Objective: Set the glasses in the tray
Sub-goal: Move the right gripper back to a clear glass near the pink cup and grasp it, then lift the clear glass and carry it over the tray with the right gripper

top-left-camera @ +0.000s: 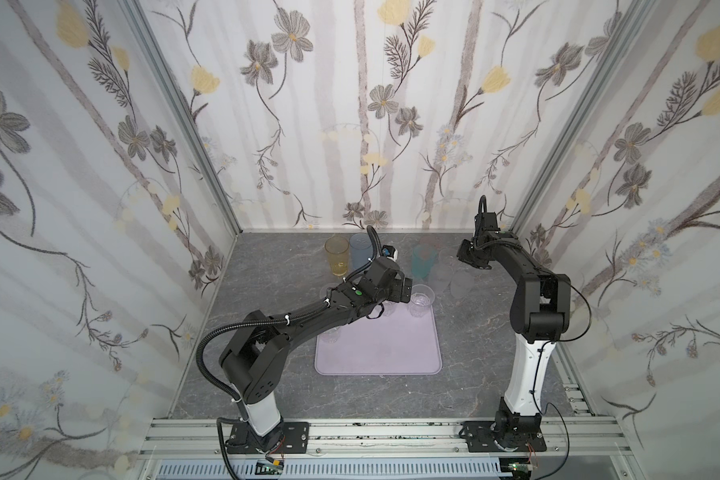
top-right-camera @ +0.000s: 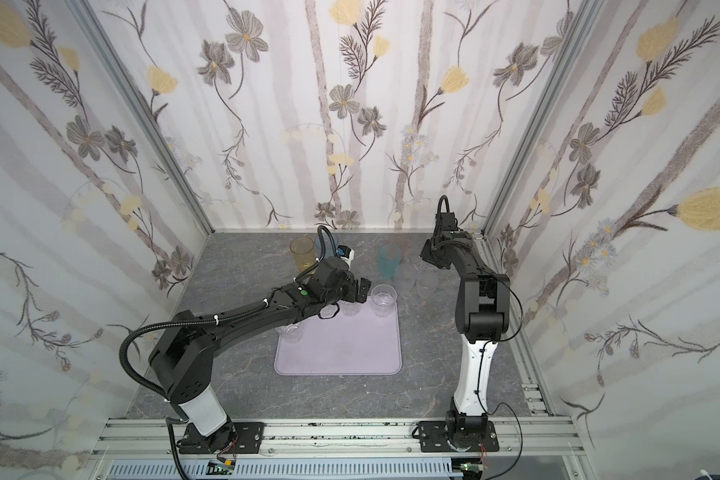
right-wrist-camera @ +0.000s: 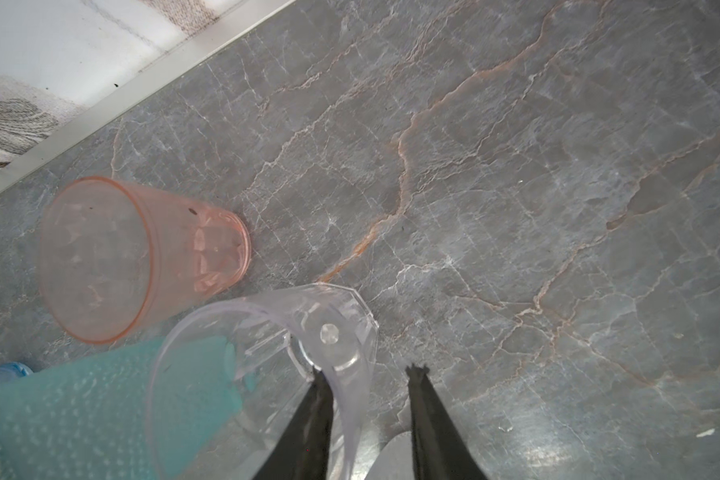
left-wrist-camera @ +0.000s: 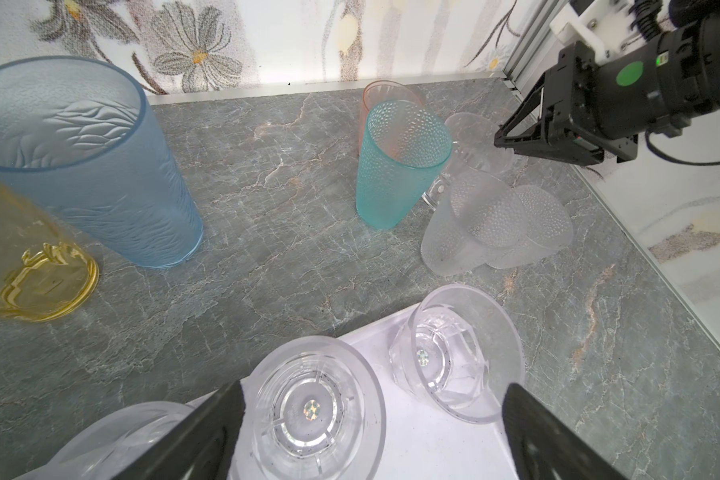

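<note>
The lilac tray (top-left-camera: 383, 353) (top-right-camera: 341, 353) lies mid-table. Clear short glasses stand along its far edge (top-left-camera: 421, 300) (left-wrist-camera: 454, 353). One of them (left-wrist-camera: 312, 411) sits between the fingers of my open left gripper (left-wrist-camera: 373, 388) (top-left-camera: 408, 289), untouched. A third clear glass (top-left-camera: 331, 332) is at the tray's left side. My right gripper (right-wrist-camera: 368, 372) (top-left-camera: 465, 258) straddles the wall of a clear glass (right-wrist-camera: 308, 328) at the back right. One finger is inside the rim and one outside, with a gap still showing. Beside it are the pink glass (right-wrist-camera: 142, 257) and teal glass (left-wrist-camera: 395, 166).
The amber glass (top-left-camera: 336, 255) and blue glass (top-left-camera: 360, 251) stand at the back left of the grey table. Two frosted glasses (left-wrist-camera: 495, 224) crowd together near the teal one, close to the right wall. The back wall is just behind the pink glass.
</note>
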